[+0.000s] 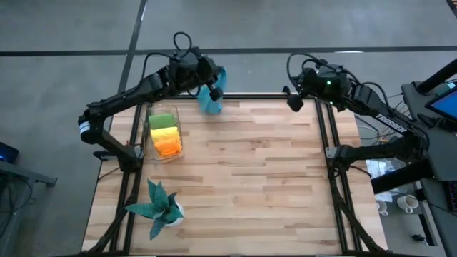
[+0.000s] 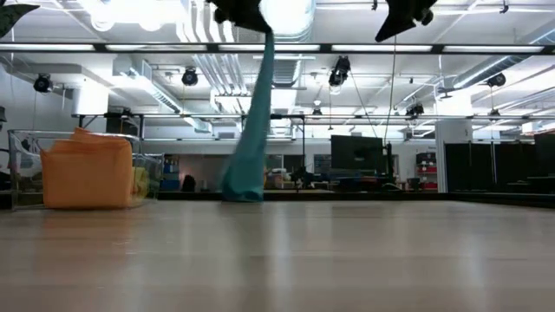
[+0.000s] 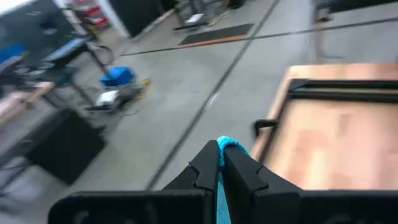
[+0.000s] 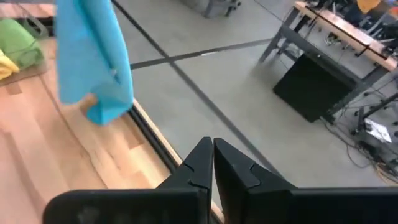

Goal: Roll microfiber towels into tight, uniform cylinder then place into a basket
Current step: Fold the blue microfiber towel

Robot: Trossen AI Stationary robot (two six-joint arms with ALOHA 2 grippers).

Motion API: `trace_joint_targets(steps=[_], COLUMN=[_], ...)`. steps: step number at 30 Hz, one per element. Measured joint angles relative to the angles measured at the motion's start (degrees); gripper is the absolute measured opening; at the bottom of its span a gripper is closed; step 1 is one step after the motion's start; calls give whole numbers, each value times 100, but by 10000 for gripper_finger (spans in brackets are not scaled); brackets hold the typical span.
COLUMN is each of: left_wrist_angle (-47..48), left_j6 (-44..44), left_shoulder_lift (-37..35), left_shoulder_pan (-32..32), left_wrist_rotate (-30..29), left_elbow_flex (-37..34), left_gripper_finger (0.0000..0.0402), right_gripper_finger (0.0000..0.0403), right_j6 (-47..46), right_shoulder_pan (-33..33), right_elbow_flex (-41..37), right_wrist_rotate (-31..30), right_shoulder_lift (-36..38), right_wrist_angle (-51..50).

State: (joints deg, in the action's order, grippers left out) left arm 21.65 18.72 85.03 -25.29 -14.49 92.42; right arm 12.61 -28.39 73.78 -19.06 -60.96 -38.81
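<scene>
Blue towel (image 1: pixel 212 96) hanging; three rolled towels (image 1: pixel 165 134) in basket (image 1: pixel 151 153).

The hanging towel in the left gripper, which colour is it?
Bright blue towel; right wrist view shows it best.

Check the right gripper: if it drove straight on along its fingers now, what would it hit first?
Probably nothing on the table. The right gripper, shut and empty, points past the table's black frame toward bare concrete floor. The hanging blue towel sits off to one side; depth is unclear.
</scene>
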Motion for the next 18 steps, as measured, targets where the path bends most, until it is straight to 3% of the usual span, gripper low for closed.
trace_joint_targets(steps=[4,11,14,18], left_wrist_angle=[192,317,444,496], left_j6=[-176,-181,-183,-194], left_shoulder_lift=[2,-7,-11,11], left_shoulder_pan=[291,698,742,777], left_wrist_rotate=[216,407,393,374], left_elbow_flex=[225,398,410,387], left_gripper_finger=[0,0,0,0], right_gripper_finger=[21,89,115,146], right_j6=[-103,-297,-305,-489], right_shoulder_pan=[1,71,142,420], right_elbow_flex=[-122,-1058,-1802,-2905], right_wrist_rotate=[83,1102,1465,2185], right_shoulder_lift=[-104,-128,-96,-72], right_wrist_angle=[22,217,751,2342])
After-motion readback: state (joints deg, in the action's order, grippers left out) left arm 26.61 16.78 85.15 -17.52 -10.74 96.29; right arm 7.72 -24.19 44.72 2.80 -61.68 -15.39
